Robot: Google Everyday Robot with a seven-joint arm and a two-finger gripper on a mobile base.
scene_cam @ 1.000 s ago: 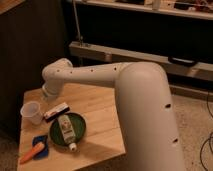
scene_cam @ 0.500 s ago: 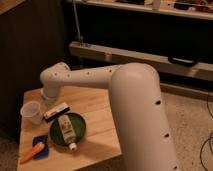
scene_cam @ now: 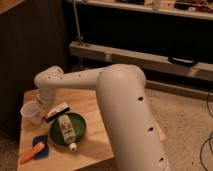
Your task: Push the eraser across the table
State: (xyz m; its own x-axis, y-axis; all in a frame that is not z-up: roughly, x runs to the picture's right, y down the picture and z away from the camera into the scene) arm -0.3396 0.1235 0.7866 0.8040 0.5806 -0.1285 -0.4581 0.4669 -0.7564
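Here we saw the robot's thick white arm [scene_cam: 120, 110] reaching from the lower right across the small square light-wood butcher-block table [scene_cam: 97, 105], with its far end bent down over the table's left part. The gripper [scene_cam: 46, 106] hung at that end, well above the tabletop. The wrist housing covered most of it, so we could not tell whether it was open or closed, nor whether it touched the eraser.

The slim rectangular eraser bar with a white top and black lower side [scene_cam: 57, 111] lay flat on the wood in the left half of the table, slanted, with its right end raised towards the back. It rested just behind the round dark green plate [scene_cam: 81, 131], near the rim.

On the plate lay a white bottle with a label [scene_cam: 65, 128], on its side, its cap pointing over the front rim. A small translucent white cup [scene_cam: 30, 114] stood upright to the left of the gripper, near the table's left edge. In the front left corner we noted a small blue block [scene_cam: 41, 145] and an orange tapered object [scene_cam: 30, 153] just beside it.
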